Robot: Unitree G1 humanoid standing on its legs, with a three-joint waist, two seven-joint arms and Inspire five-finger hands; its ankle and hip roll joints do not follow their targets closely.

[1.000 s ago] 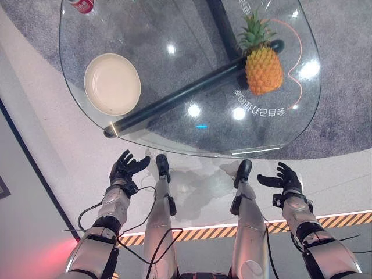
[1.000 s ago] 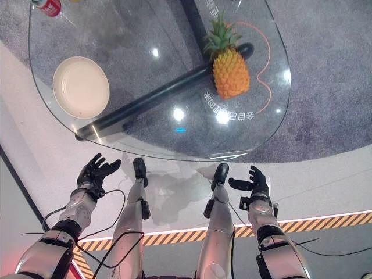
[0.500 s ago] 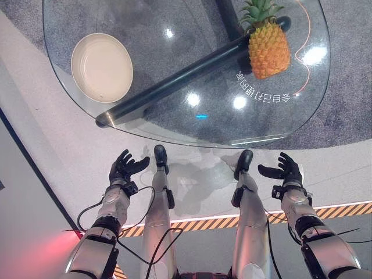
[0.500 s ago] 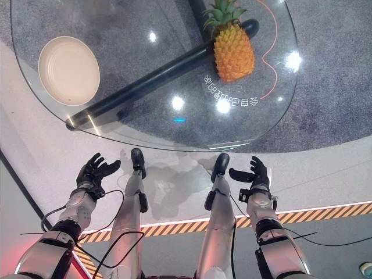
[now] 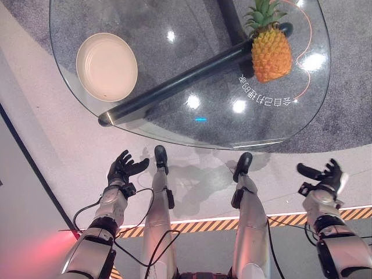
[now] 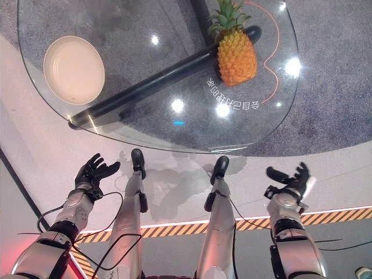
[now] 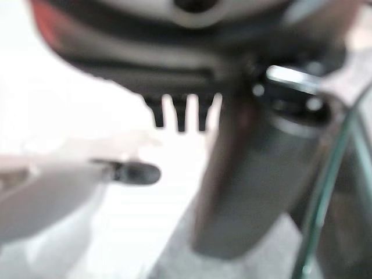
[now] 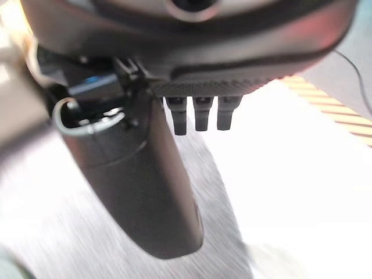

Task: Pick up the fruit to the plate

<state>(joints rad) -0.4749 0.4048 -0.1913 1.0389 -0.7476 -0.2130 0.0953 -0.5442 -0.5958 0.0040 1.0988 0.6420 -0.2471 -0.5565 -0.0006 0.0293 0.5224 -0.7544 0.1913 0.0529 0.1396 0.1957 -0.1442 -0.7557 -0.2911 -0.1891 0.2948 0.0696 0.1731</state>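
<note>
A pineapple [image 5: 270,51] with a green crown lies on the right part of the round glass table [image 5: 168,125]. An empty cream plate [image 5: 107,67] sits on the table's left part. Both hands hang low, well short of the table's near edge. My left hand [image 5: 122,169] is open with its fingers spread, at the lower left. My right hand [image 5: 323,177] is open too, at the lower right, fingers relaxed and thumb out. Neither hand holds anything. In the wrist views the thumb [image 8: 145,192] and straight fingertips [image 7: 180,113] show against the floor.
A dark tube [image 5: 186,78] runs slantwise under the glass from the plate's side to the pineapple. An orange line [image 5: 305,52] curls on the glass right of the fruit. Grey carpet lies under the table. A black-and-orange striped strip [image 5: 203,224] crosses the pale floor behind the hands.
My right hand has swung outward to the right, away from the leg. The left hand has stayed about where it was. The camera shifted, so the table sits differently in view.
</note>
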